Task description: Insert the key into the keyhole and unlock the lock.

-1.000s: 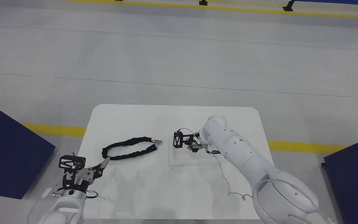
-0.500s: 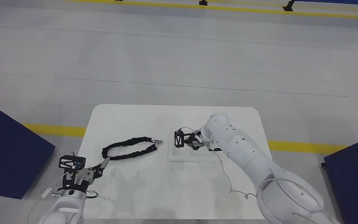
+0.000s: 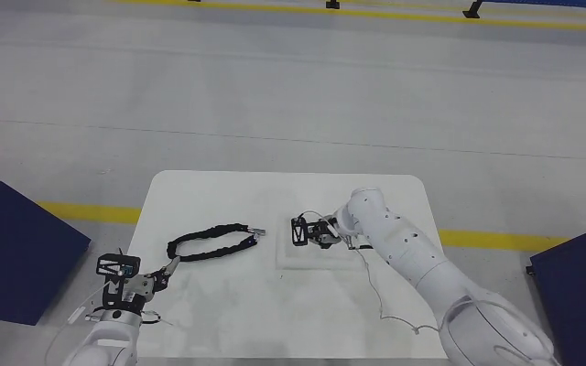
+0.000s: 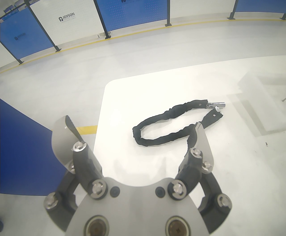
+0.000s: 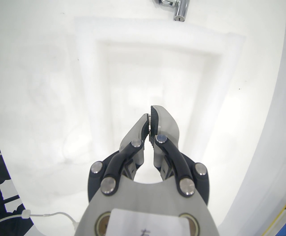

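1. Right claw (image 5: pixel 150 114) is closed, pinching a thin metal key (image 5: pixel 150 119) (edge-on, barely visible) over the white tray (image 5: pixel 234 42).
2. Left claw (image 4: pixel 132 124) is wide open and holds nothing, at the near-left corner of the table (image 3: pixel 211 311).
3. Black chain (image 4: pixel 169 125) lies looped between the claws. Its chrome lock (image 5: pixel 181 10) sits just left of the tray, keyhole end towards the right claw.

It looked like a factory hall or robot test area: a wide, smooth grey floor (image 3: pixel 275 82) marked with yellow lines (image 3: pixel 92 213), blue and white partition panels (image 4: pixel 134 13) on black stands (image 4: pixel 102 19), and one white table (image 3: pixel 211 197) standing in the open.
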You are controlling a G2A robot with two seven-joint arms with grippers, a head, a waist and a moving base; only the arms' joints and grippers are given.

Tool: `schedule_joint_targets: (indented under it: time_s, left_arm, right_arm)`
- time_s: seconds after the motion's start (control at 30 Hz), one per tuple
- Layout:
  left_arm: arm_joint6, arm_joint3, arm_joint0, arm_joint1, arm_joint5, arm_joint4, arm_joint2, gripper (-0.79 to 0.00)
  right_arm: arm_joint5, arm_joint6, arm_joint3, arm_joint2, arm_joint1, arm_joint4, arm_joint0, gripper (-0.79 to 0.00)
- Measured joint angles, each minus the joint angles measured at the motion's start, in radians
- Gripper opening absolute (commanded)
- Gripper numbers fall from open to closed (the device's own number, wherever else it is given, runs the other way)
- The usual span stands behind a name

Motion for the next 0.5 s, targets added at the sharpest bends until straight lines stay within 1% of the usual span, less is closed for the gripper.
schedule_joint_targets:
  time_s: [0.13,0.23,0.5]
  left_arm:
    - [0.000,0.000,0.000,0.000,0.000,0.000,0.000,0.000]
    - [0.000,0.000,0.000,0.000,0.000,0.000,0.000,0.000]
    - [0.000,0.000,0.000,0.000,0.000,0.000,0.000,0.000]
  right_arm:
    - [0.023,0.031,-0.098,0.039,0.039,-0.015,-0.073,-0.785]
    - [0.061,0.038,-0.178,0.086,0.071,-0.014,-0.133,-0.785]
    - [0.130,0.081,-0.377,0.243,0.150,0.018,-0.304,-0.785]
